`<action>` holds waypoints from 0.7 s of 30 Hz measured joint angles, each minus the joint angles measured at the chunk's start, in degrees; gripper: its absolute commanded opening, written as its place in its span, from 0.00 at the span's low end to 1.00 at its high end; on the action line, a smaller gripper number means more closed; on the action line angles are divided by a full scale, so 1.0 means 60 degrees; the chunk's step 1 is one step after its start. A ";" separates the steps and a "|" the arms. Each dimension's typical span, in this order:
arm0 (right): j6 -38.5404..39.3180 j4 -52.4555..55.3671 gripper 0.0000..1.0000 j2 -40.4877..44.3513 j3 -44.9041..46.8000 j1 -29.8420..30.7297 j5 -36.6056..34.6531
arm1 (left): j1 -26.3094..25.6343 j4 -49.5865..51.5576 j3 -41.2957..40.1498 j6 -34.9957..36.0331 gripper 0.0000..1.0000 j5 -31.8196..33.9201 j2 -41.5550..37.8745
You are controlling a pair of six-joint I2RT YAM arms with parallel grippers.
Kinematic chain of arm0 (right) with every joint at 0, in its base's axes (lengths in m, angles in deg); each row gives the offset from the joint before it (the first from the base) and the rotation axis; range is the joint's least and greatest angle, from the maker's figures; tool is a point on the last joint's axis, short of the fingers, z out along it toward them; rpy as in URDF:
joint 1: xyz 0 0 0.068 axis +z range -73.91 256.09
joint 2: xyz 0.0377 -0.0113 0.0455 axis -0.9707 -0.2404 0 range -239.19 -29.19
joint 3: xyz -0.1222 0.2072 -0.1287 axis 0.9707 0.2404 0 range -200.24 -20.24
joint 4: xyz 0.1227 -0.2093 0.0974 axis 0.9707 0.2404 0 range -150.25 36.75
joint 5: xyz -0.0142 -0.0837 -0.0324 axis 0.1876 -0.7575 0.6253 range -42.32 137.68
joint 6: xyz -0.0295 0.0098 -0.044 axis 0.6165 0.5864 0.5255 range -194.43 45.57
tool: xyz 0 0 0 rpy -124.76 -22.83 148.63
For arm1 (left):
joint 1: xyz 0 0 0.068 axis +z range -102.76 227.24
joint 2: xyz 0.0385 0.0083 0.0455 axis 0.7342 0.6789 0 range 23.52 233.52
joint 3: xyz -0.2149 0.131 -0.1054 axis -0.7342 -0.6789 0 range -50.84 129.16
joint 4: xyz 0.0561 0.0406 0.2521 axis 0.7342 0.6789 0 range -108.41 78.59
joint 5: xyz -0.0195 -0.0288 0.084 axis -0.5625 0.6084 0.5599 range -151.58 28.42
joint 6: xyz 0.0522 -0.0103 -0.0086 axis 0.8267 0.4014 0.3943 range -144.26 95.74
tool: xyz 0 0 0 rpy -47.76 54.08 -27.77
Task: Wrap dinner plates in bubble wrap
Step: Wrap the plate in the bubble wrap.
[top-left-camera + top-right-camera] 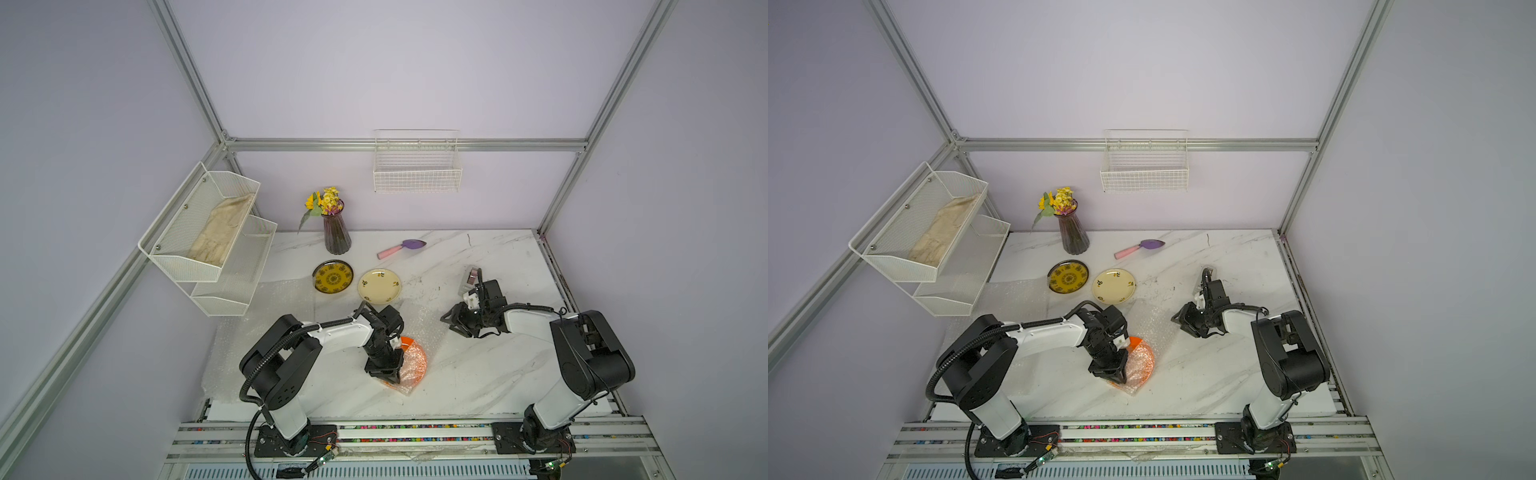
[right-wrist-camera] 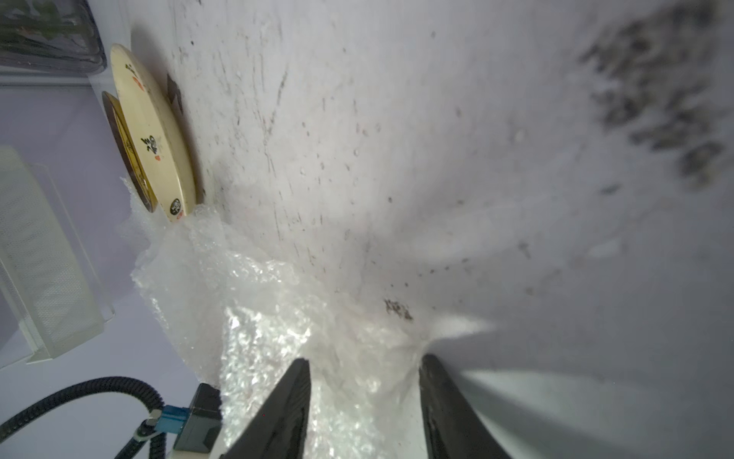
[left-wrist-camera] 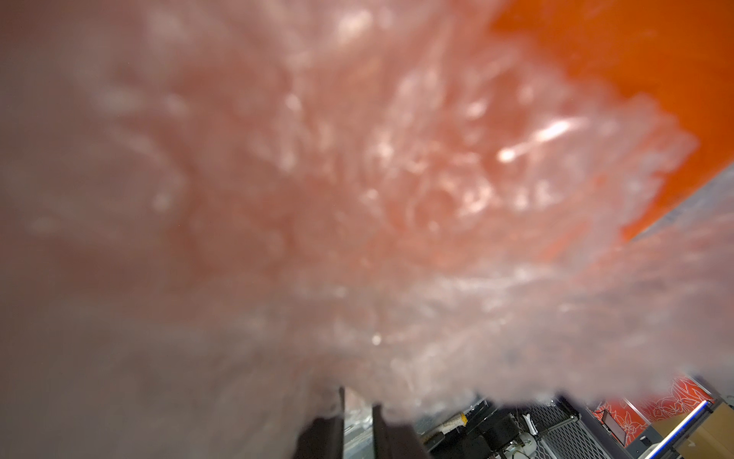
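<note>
The orange dinner plate [image 1: 405,341] [image 1: 1135,341] lies front centre, mostly covered by crinkled bubble wrap [image 1: 417,360] [image 3: 357,198]. My left gripper [image 1: 390,376] [image 1: 1115,376] [image 3: 357,413] points down at its near edge, jaws pinched on the wrap. Only a corner of orange [image 3: 635,59] shows bare. The yellow patterned plate [image 1: 333,277] [image 2: 119,147] and the cream flowered plate [image 1: 379,285] [image 2: 155,131] lie unwrapped farther back. My right gripper [image 1: 449,323] [image 1: 1177,320] [image 2: 363,365] is open low over the edge of a loose bubble wrap sheet [image 2: 258,298], with wrap between its fingers.
More bubble wrap [image 1: 282,299] is spread over the left of the marble table. A vase of flowers [image 1: 336,232] and a pink-handled trowel [image 1: 401,248] sit at the back. A mesh rack [image 1: 232,291] holding beige cloth [image 1: 222,230] hangs left; a tape dispenser [image 1: 470,278] sits behind my right wrist.
</note>
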 measured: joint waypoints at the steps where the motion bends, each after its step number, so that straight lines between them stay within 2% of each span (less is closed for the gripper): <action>1: 0.0004 0.0022 0.29 0.0000 0.0000 -0.0004 -0.0073 | 0.0000 0.0000 0.0000 0.0004 0.16 0.0000 0.0000; 5: 0.0102 0.0076 0.06 0.0004 -0.0015 -0.0018 -0.0328 | 0.0000 0.0025 0.0025 0.0015 0.16 0.0007 0.0011; 7: 0.0160 0.0200 0.00 0.0076 -0.0029 -0.0015 -0.0430 | 0.0000 0.0076 0.0080 0.0015 0.16 0.0007 0.0051; 14: 0.0331 0.1209 0.00 0.1727 -0.0386 0.0404 -0.0415 | 0.0004 0.0270 0.0342 0.0040 0.16 0.0004 0.0270; 21: -0.0095 0.1523 0.00 0.2871 -0.0699 0.2601 -0.0605 | 0.0004 0.0346 0.0397 0.0102 0.15 0.0004 0.0317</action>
